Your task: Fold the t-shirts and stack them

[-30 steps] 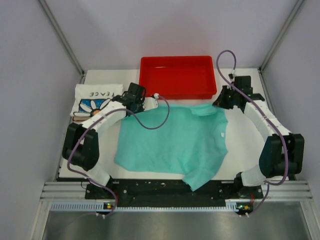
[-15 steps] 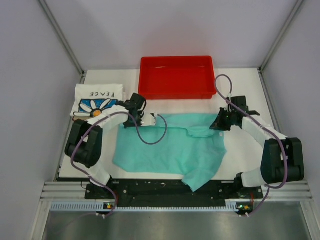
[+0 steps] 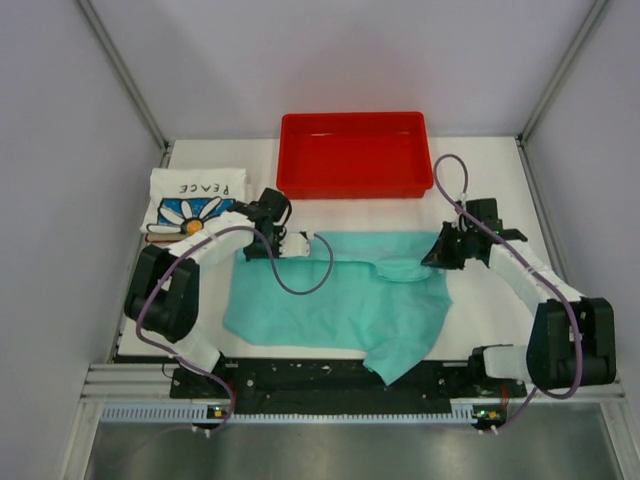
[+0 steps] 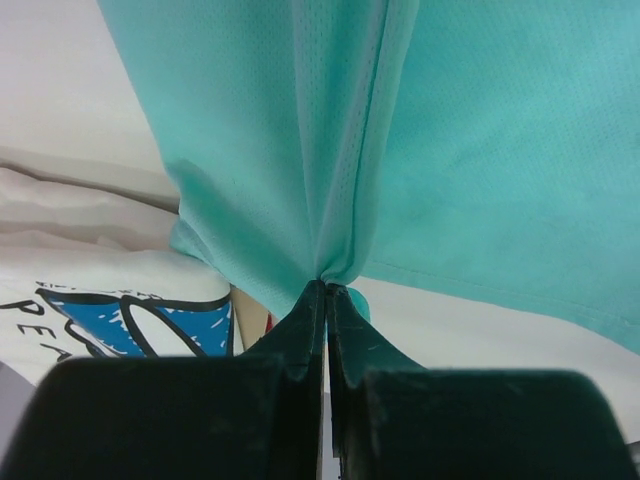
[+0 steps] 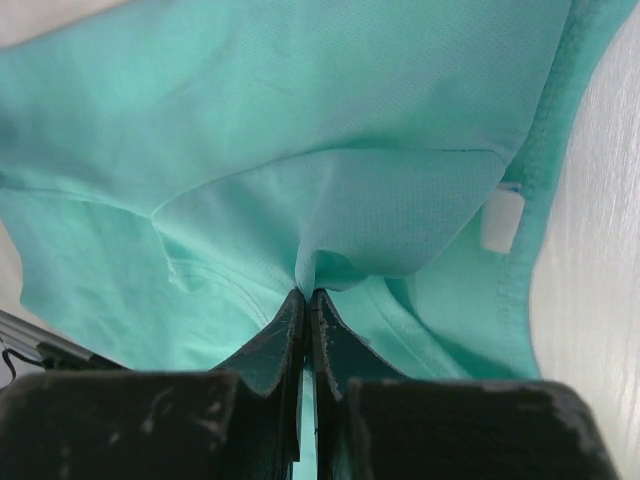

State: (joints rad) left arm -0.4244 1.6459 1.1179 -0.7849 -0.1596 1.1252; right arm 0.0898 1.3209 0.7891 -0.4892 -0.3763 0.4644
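The teal-green t-shirt point(image 3: 340, 295) lies partly folded on the white table, its far edge pulled toward me. My left gripper point(image 3: 300, 243) is shut on the shirt's far left edge; the left wrist view shows the cloth point(image 4: 400, 150) pinched at the fingertips point(image 4: 312, 300). My right gripper point(image 3: 438, 256) is shut on the far right edge near the collar; the right wrist view shows the cloth point(image 5: 330, 130) bunched at the fingertips point(image 5: 292, 308). The white daisy t-shirt point(image 3: 192, 200) with "PEACE" lettering lies folded at the far left, also visible in the left wrist view point(image 4: 110, 300).
A red plastic tray point(image 3: 355, 152) stands at the back centre of the table, just beyond the teal shirt. A sleeve point(image 3: 398, 355) hangs toward the near table edge. Grey walls close in the table on both sides.
Both grippers have pulled the teal shirt's far edge toward me, away from the red tray, folding the top part over. The daisy shirt has not moved.
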